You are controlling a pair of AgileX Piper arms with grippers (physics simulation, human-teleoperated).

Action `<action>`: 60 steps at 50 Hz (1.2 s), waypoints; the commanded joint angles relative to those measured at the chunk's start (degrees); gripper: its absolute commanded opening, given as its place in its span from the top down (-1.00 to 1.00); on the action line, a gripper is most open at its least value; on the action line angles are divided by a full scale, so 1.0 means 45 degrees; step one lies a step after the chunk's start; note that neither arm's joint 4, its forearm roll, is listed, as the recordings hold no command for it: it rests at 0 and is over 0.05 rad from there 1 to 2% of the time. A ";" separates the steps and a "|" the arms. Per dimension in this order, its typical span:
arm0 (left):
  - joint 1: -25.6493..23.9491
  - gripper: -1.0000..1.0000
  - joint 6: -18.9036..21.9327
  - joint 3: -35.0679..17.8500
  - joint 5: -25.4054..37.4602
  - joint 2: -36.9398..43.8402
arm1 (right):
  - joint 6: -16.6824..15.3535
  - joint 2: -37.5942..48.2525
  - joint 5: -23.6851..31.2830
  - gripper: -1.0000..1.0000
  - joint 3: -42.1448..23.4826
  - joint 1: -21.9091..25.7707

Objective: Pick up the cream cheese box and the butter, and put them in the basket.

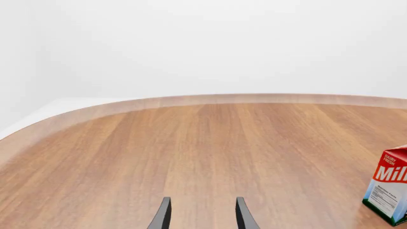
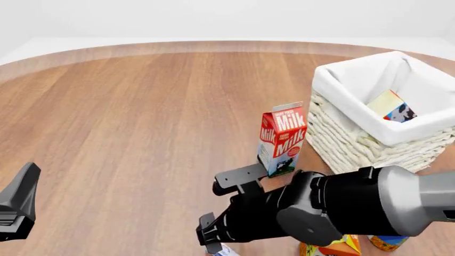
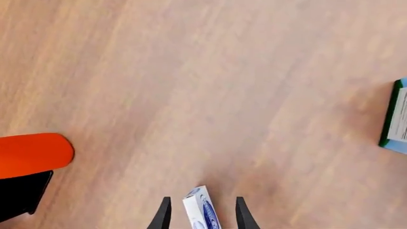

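A: Right gripper (image 3: 200, 214)? Where's the cream cheese box (image 3: 201, 210)?
B: Jaws spread, box between them, gaps both sides.
A: Left gripper (image 1: 201, 214)?
B: Spread, holding nothing; bare table (image 1: 190, 152) ahead, milk carton (image 1: 389, 191) well aside.
A: Butter (image 2: 392, 108)?
B: In basket (image 2: 355, 133).

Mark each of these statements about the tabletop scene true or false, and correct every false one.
1. The red-and-white milk carton stands upright beside the white woven wicker basket. True.
2. The basket is empty. False: the yellow and blue butter box with a cow picture already lies inside it.
3. The small white cream cheese box with blue markings sits between the right gripper fingers. True.
4. The left gripper holds the milk carton. False: nothing is between its open fingers; the carton stands off to one side.
5. The milk carton lies flat on the wooden table. False: it stands upright.
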 commanded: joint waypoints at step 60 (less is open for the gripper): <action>0.0000 -1.00 0.0000 0.0000 0.0000 0.0000 | 0.0858 0.1449 -0.1071 -1.00 0.0338 0.0710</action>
